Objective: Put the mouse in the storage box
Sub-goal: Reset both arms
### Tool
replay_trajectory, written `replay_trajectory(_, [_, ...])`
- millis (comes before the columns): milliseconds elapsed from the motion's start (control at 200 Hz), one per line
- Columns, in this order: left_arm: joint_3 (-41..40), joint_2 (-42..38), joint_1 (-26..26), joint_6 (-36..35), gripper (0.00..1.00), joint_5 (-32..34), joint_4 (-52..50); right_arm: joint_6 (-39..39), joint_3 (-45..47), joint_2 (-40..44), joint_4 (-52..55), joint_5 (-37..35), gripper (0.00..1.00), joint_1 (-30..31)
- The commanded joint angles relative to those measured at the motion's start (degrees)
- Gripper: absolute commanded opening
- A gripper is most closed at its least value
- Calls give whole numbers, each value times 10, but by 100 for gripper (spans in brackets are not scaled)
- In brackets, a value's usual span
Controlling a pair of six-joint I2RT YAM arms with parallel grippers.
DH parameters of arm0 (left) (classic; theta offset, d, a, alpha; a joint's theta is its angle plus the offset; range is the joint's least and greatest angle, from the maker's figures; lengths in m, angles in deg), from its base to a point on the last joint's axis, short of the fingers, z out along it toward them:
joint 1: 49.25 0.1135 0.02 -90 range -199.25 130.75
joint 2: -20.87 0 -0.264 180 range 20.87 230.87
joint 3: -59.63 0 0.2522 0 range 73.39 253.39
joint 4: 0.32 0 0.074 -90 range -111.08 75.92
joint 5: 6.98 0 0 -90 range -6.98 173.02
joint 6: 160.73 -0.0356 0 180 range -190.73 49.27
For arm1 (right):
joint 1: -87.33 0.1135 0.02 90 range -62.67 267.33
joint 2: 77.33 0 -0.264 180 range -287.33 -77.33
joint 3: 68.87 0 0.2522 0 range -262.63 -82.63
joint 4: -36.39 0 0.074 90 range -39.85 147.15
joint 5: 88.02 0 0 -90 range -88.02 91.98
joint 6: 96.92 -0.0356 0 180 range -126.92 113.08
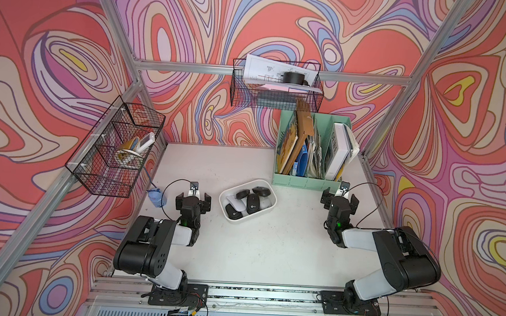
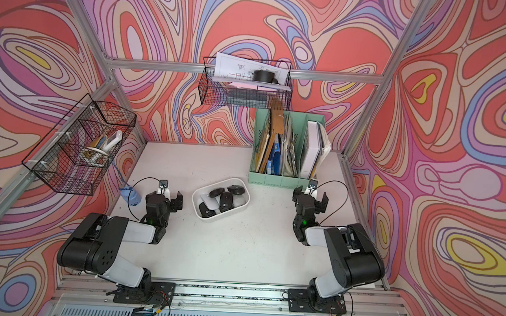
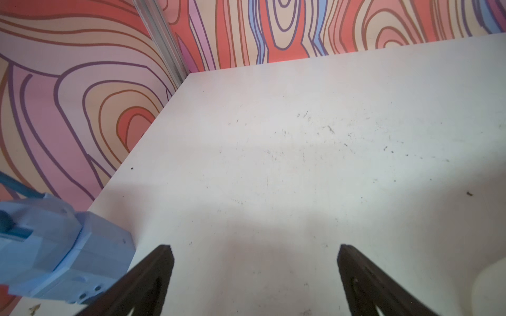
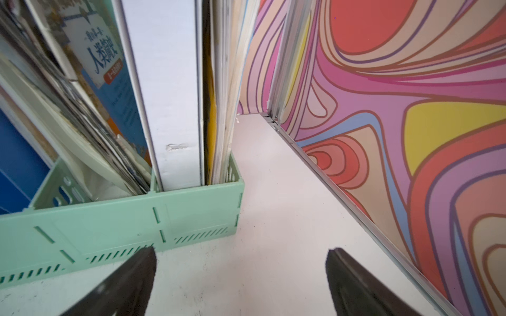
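Perhaps six mice, one storage box, two wire baskets.

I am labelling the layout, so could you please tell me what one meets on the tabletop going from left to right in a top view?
light-blue wired mouse → left gripper → storage box → right gripper. The mint-green file organizer is left out, since it overlaps the right gripper across the view.
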Motion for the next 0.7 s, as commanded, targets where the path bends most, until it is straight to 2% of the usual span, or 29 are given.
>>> replay_trajectory(0, [21, -3, 18, 32, 99, -13, -24, 12, -4, -31, -46, 85, 98, -28])
replay_trajectory(50, [17, 1, 19, 29, 99, -13, -5, 17, -21, -59, -53, 110, 98, -38])
replay_trajectory(100, [16, -9, 18, 35, 99, -14, -27, -5, -51, -52, 32, 165, 98, -63])
replay_trajectory(195, [12, 2, 14, 21, 99, -21, 6, -26, -38, -56, 9, 185, 98, -84])
replay_trajectory(300, [15, -1, 12, 19, 99, -22, -8, -22, -17, -77, -52, 180, 98, -86])
replay_trajectory(626, [16, 1, 13, 22, 99, -23, -8, -27, -13, -79, -64, 163, 98, -85])
replay_trajectory(691, [26, 1, 26, 28, 99, -49, -26, -26, -12, -79, -66, 163, 98, -85])
